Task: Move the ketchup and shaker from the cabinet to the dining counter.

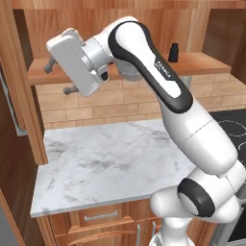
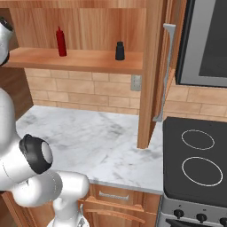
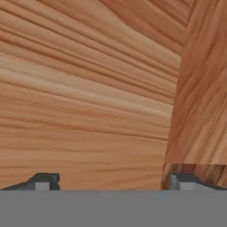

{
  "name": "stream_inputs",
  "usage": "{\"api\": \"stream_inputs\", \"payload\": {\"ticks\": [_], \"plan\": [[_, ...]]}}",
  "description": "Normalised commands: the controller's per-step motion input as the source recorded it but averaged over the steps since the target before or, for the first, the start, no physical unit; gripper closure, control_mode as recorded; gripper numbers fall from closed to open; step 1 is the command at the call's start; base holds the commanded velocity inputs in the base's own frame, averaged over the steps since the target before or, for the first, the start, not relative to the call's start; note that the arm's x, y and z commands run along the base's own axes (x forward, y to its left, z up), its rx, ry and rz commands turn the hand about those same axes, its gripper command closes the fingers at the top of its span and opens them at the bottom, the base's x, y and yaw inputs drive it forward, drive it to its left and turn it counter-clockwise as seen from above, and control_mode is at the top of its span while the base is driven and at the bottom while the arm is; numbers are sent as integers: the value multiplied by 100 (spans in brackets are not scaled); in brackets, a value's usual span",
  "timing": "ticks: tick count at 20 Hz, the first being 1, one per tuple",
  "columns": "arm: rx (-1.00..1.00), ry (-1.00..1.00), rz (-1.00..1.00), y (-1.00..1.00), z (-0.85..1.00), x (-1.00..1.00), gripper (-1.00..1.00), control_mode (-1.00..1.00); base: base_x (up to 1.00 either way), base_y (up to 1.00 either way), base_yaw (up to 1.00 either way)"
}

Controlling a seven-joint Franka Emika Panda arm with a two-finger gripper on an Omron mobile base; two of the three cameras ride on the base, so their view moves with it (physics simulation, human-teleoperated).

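The gripper point(image 1: 58, 77) stands with its jaws wide apart and nothing between them, at about 10 o'clock in the left base view, level with the front edge of the wooden shelf point(image 1: 202, 63) of the open cabinet point(image 2: 148, 71). In the hand view its two dark fingertips point(image 3: 44, 181) sit well apart at 6 o'clock, facing bare wood grain close up.

On that shelf, in the right base view, the ketchup point(image 2: 61, 41) stands upright at 11 o'clock. The shaker point(image 2: 119, 51) stands upright at 12 o'clock, well apart from the bottle. Neither touches the gripper.

Below lies a marble counter point(image 2: 84, 137) backed by brick tile point(image 2: 80, 95), with a black cooktop point(image 2: 199, 164) at 4 o'clock.
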Motion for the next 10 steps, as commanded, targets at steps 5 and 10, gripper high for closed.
{"api": "stream_inputs", "payload": {"ticks": [5,10], "plan": [[-8,-30,0,-74,0,12,-100,-100,0,0,0],[-11,-40,1,-75,0,6,-100,-100,0,0,0]]}}
